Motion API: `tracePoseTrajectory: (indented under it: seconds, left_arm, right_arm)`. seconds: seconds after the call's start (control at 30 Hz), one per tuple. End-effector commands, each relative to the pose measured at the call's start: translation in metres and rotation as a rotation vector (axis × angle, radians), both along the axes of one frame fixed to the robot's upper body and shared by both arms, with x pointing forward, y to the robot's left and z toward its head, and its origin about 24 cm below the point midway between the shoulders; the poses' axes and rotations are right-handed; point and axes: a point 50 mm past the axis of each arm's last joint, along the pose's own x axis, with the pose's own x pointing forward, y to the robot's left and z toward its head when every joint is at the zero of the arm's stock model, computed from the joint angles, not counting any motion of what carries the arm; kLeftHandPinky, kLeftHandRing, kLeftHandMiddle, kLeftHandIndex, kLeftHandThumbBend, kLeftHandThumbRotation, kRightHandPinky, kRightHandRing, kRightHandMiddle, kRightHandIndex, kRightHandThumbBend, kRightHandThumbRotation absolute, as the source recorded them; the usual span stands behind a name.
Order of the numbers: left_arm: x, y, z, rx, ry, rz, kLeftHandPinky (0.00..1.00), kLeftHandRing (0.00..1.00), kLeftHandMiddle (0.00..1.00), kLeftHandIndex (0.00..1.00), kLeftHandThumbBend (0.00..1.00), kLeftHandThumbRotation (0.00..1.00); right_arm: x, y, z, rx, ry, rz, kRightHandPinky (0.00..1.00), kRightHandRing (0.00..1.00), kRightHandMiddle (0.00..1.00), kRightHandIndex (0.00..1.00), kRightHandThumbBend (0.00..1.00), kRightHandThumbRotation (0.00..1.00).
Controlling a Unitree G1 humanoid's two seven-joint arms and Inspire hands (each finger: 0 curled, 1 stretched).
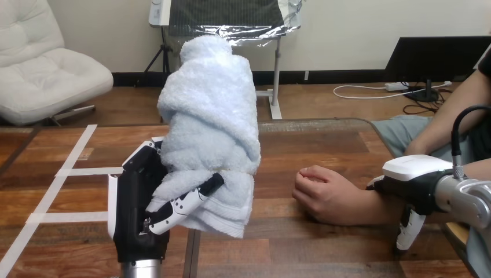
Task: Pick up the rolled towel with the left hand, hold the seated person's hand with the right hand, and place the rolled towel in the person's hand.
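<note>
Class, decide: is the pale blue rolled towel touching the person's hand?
Apart. The head view shows bare wooden table between the pale blue rolled towel and the person's hand.

From my station I saw the wooden desk of reddish-brown planks with its far edge running behind the person's hand. That hand lay directly on the wood, loosely closed, and its forearm rested on the desk to the right of it. Well to the left of the hand, white tape strips were stuck flat on the surface: one long strip slanted down toward the near left, and two shorter ones ran across it, pointing back toward the hand. Left of the hand and nearer to me, a dark seam cut the desk to its near edge.
</note>
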Motion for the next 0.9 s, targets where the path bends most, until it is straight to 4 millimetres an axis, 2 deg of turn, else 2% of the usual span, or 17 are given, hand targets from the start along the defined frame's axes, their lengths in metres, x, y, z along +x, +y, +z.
tracePoseTrajectory:
  seconds: [0.0, 0.63, 0.87]
  left_arm:
    - [0.009, -0.016, 0.025, -0.062, -0.129, -0.019, 0.29, 0.36, 0.41, 0.50, 0.61, 0.00]
    - [0.008, -0.017, 0.024, -0.062, -0.123, -0.026, 0.29, 0.35, 0.41, 0.50, 0.61, 0.00]
    - [0.008, -0.017, 0.024, -0.056, -0.125, -0.024, 0.29, 0.36, 0.42, 0.50, 0.61, 0.00]
  right_arm:
    - [0.011, -0.001, 0.011, -0.023, -0.056, 0.003, 0.93, 0.95, 0.95, 0.90, 0.78, 0.16]
    - [0.015, -0.002, 0.001, -0.070, -0.026, -0.022, 0.93, 0.93, 0.93, 0.89, 0.73, 0.18]
    - [0.017, -0.002, -0.004, -0.105, 0.009, -0.031, 0.85, 0.88, 0.90, 0.87, 0.70, 0.19]
